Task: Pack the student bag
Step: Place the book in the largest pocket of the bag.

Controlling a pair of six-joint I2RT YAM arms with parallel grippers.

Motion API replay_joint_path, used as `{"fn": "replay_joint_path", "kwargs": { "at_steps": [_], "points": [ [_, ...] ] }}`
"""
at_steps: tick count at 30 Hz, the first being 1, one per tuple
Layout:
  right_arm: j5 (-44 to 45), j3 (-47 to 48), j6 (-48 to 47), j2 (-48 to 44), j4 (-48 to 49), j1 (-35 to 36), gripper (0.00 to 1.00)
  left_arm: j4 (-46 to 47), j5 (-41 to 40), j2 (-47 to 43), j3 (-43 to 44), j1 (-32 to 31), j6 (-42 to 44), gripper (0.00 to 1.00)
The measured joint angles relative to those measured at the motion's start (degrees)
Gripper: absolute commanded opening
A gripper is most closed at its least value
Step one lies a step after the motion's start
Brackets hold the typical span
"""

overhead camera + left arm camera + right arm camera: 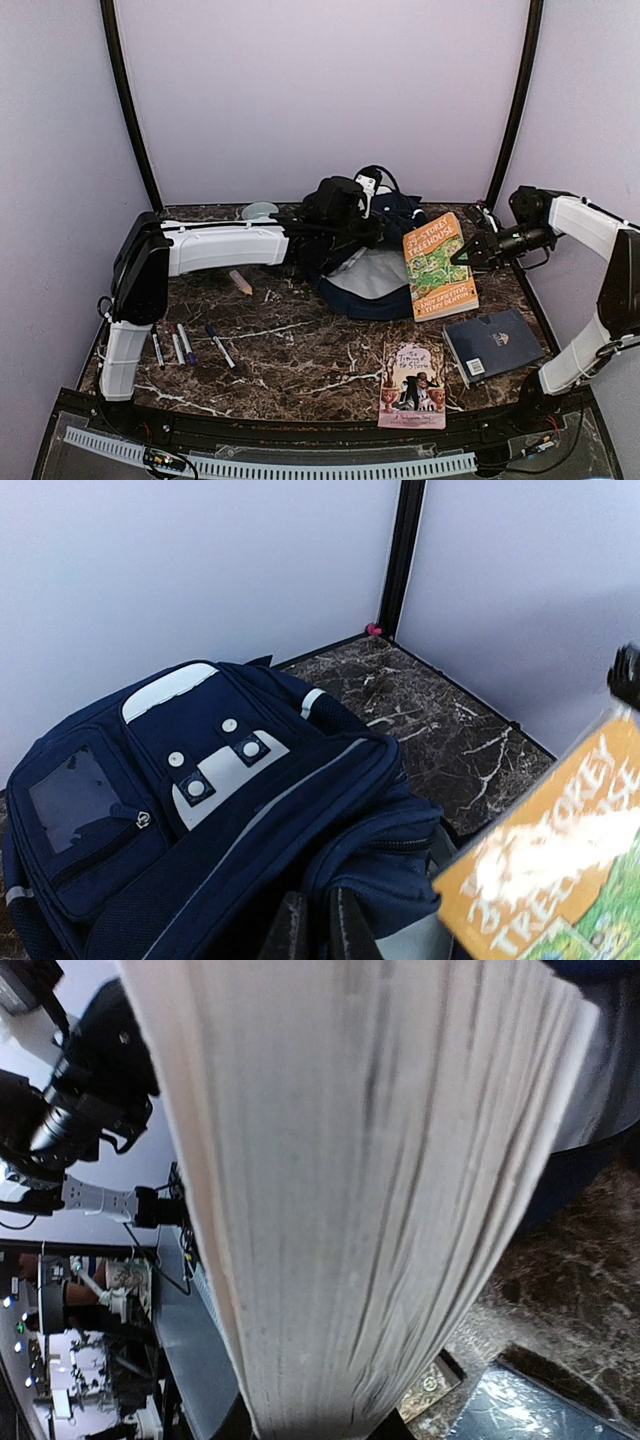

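Our left gripper (318,932) has its fingers pressed almost together, apparently nipping the upper lip of the student bag (200,770), though the fabric between them is hard to make out. Our right gripper (466,252) is clamped on the long edge of the orange paperback (436,262), held tilted just beside the bag's grey-lined mouth. The bag lies at the back middle of the marble table (300,350). We judge it soft and floppy. Its mouth sags unless lifted, so the stiffer hem suits gripping better than a loose panel.
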Motion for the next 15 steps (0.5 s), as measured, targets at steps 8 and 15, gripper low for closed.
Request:
{"fn": "replay_joint_path", "kwargs": {
  "at_steps": [8, 15],
  "points": [
    [-1.2, 0.0, -0.4, 1.5, -3.3, 7.5, 0.00, 5.5, -0.8, -0.2, 0.0, 0.1, 0.2, 0.00],
    [-2.8, -4.7, 3.3, -0.9, -0.4, 7.6, 0.00, 6.4, -0.8, -0.2, 0.0, 0.1, 0.2, 0.00]
  ]
}}
